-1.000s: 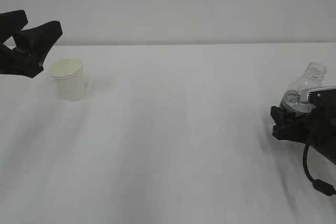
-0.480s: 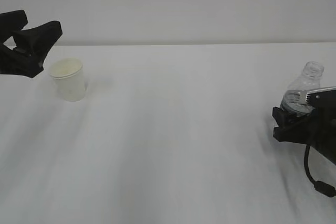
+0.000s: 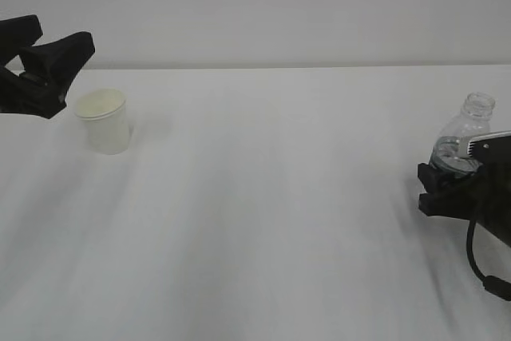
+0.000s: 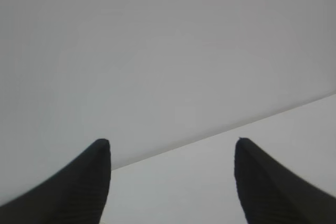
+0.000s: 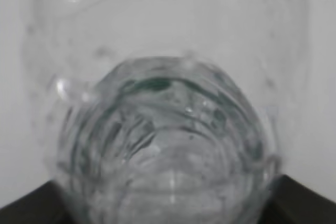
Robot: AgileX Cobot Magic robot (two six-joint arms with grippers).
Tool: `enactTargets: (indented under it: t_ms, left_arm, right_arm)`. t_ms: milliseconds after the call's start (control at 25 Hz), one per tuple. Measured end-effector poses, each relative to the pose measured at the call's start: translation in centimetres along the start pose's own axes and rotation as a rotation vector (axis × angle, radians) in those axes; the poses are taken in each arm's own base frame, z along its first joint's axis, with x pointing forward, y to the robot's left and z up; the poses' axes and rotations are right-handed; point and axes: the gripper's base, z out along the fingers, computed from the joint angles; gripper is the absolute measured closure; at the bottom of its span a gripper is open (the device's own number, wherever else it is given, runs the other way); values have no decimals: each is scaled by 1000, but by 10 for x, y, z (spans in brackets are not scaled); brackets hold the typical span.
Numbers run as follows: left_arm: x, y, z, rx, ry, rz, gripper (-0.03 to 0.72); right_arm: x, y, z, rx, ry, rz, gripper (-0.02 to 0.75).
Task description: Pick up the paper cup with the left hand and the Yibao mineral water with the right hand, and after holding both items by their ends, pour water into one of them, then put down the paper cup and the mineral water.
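The white paper cup [image 3: 104,121] stands upright on the table at the far left. My left gripper [image 3: 65,31] hangs open just above and left of it, apart from it. In the left wrist view the left gripper [image 4: 172,142] has nothing between its spread fingers, and the cup is out of that view. At the right edge the clear Yibao mineral water [image 3: 467,129] leans slightly, its capless neck up. My right gripper [image 3: 445,185] is shut on its lower part. In the right wrist view the bottle [image 5: 163,129] fills the frame between the jaws of the right gripper [image 5: 168,205].
The white table [image 3: 279,197] runs back to a plain pale wall. A black cable [image 3: 479,261] loops down from the right arm near the table's front right.
The right gripper has shifted slightly right with the bottle, and the bottle leans about as before. The left gripper and the cup have not moved.
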Motion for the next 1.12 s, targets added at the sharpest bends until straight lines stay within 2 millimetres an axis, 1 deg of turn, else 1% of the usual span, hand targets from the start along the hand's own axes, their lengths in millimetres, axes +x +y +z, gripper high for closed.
enactTargets:
  t_ms: [120, 280, 640, 840, 1120]
  left_arm:
    - [0, 0, 0, 0, 0, 0, 159]
    - [0, 0, 0, 0, 0, 0, 159]
    - [0, 0, 0, 0, 0, 0, 159]
    - [4, 0, 0, -5, 44, 0, 159]
    - [11, 2, 1, -16, 98, -7, 159]
  right_arm:
    - [-1, 0, -1, 0, -1, 0, 271]
    - [-5, 0, -10, 1, -7, -1, 271]
    - [-26, 1, -35, 2, -79, -12, 272]
    - [-27, 2, -43, -5, -80, 1, 272]
    - [-25, 4, -49, -17, -70, 11, 272]
